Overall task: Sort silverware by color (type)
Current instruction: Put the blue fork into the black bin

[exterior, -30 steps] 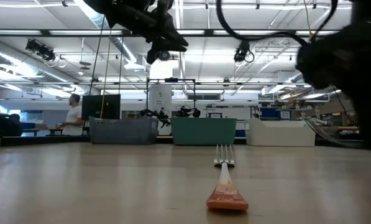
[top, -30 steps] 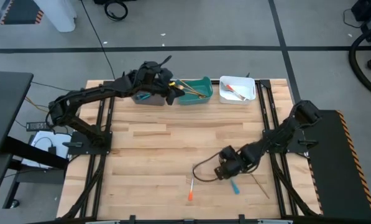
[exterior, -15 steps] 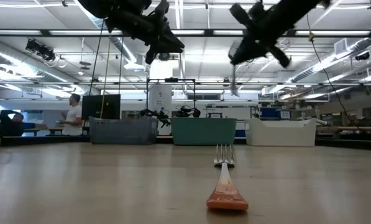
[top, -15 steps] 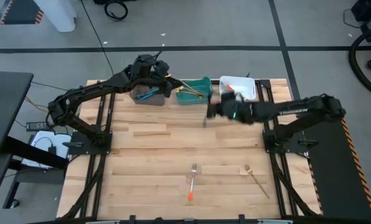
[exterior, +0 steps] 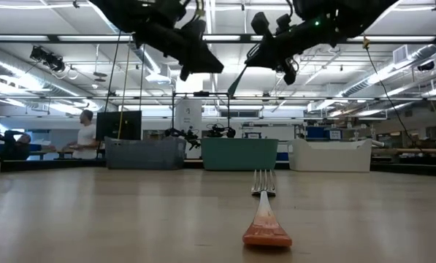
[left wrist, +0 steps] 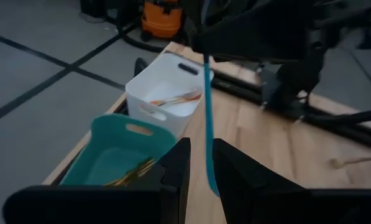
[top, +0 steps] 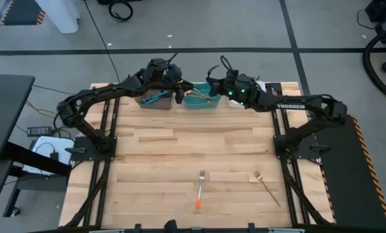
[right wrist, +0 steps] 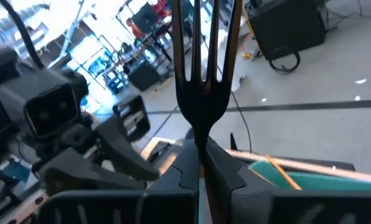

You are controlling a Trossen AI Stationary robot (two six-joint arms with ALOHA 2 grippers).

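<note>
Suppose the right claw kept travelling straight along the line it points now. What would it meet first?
Probably the left claw. The right claw, shut on a blue-handled fork, points across the teal bin toward the left arm's end near the grey bin. Their relative heights are unclear, so it might pass by.

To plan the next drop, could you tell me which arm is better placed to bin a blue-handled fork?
Right: the right gripper is shut on the blue-handled metal fork, high over the teal bin; the left gripper is open, holding nothing.
</note>
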